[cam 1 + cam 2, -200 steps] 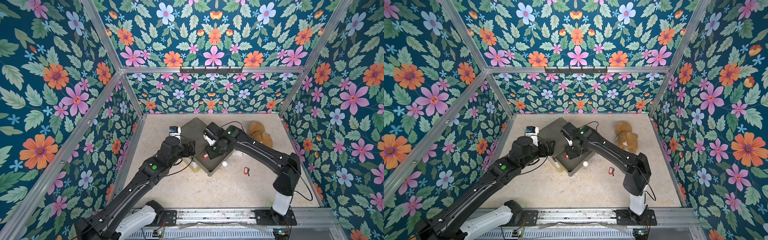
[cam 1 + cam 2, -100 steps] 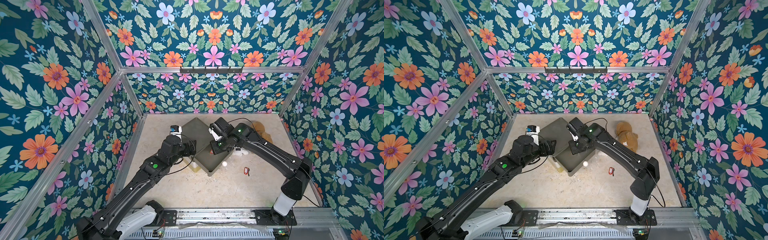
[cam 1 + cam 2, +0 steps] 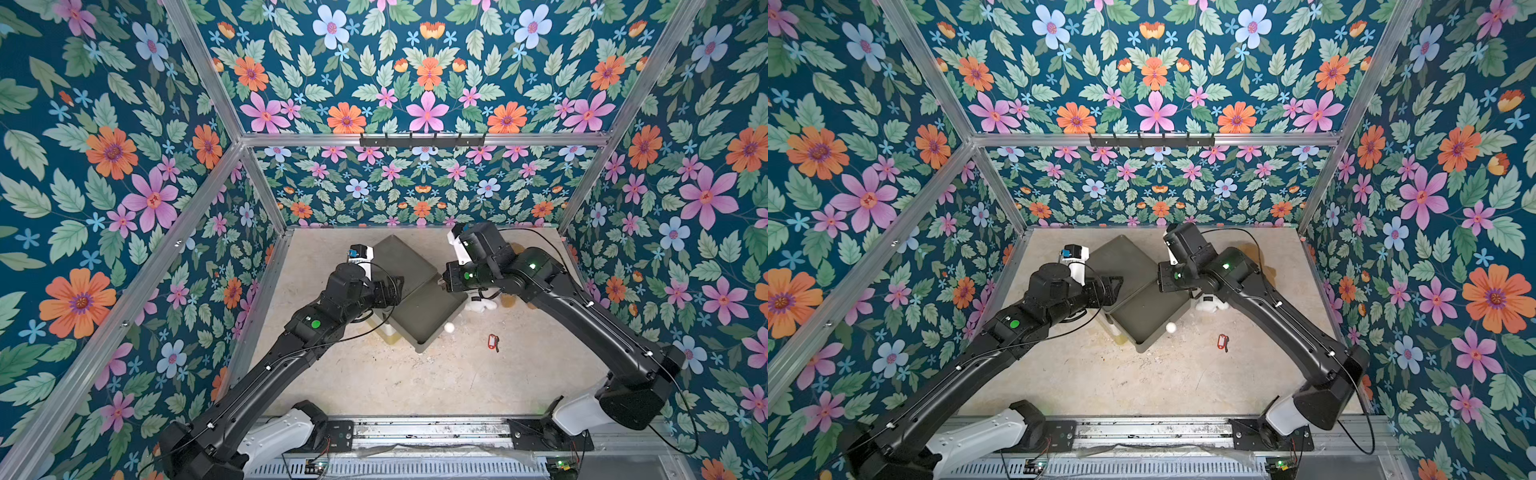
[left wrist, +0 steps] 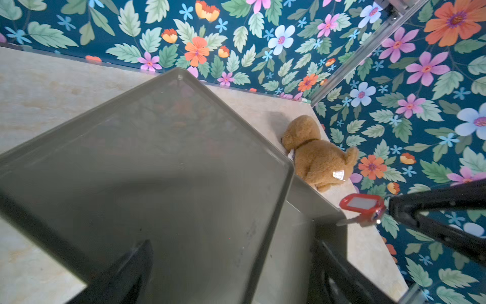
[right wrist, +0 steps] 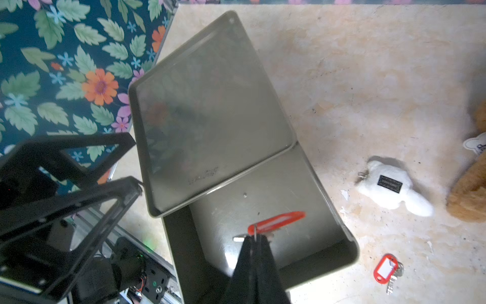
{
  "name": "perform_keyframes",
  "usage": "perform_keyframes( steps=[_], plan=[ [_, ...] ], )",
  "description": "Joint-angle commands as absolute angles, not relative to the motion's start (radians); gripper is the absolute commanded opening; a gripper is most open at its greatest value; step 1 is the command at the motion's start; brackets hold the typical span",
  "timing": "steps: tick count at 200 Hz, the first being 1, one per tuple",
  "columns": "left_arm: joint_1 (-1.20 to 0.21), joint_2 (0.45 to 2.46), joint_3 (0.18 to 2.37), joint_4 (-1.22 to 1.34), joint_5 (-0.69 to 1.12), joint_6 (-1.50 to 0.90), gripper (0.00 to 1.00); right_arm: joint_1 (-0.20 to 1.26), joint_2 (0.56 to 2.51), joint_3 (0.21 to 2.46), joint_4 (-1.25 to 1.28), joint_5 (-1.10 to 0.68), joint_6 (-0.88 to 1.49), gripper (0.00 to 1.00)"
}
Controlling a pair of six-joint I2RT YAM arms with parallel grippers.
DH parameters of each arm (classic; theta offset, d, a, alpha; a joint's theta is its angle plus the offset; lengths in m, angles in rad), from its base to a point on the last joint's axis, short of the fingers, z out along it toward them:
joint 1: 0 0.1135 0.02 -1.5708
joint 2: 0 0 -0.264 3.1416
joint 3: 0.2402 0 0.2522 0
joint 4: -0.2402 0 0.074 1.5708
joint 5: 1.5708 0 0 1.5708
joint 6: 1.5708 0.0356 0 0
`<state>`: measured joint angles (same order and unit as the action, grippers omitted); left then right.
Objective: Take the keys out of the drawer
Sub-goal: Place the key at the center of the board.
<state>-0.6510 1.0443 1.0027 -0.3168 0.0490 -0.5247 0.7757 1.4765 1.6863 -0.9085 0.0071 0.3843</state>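
I have the right gripper (image 5: pixel 253 237) clenched on a red-tagged key (image 5: pixel 276 219). It pinches the ring end, so the tag juts sideways from the fingertips. The key hangs over the drawer (image 5: pixel 328 200), which stands pulled out of its grey cabinet (image 5: pixel 210 105). In the left wrist view the tag sits higher than the drawer's rim, near the drawer's front corner. In both top views the gripper hovers above a back corner of the drawer.

A second red-tagged key (image 5: pixel 386 268) lies flat on the table (image 5: pixel 368 65), just outside the drawer's front corner and apart from it.

The left gripper (image 5: pixel 138 162) has its jaws spread wide and grasps nothing. It sits behind the drawer, at the cabinet's edge on the side away from the toys. I cannot tell whether a fingertip touches that edge.

A white plush (image 5: pixel 391 187) lies on the table beside the drawer's side wall, near it but not touching. A brown plush dog (image 4: pixel 318 158) sits farther from the drawer, beyond the white one and well away from the cabinet. In a top view a small white round thing (image 3: pixel 449 327) shows against the drawer's front wall. I cannot tell whether it is a knob.
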Motion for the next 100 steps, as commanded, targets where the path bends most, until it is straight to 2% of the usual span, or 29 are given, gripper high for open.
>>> perform_keyframes(
  steps=[1,42,100],
  plan=[
    [-0.652,1.058,1.009,-0.241,0.159,-0.559,1.0,0.73,1.411,1.643,-0.828,0.0,0.448,0.0],
    [-0.675,1.099,1.024,-0.178,0.276,-0.6,0.99,0.577,1.265,1.485,-0.747,-0.088,0.514,0.0],
    [-0.767,1.175,1.078,-0.17,0.292,-0.6,0.99,0.309,1.089,1.21,-0.678,-0.238,0.56,0.0]
  ],
)
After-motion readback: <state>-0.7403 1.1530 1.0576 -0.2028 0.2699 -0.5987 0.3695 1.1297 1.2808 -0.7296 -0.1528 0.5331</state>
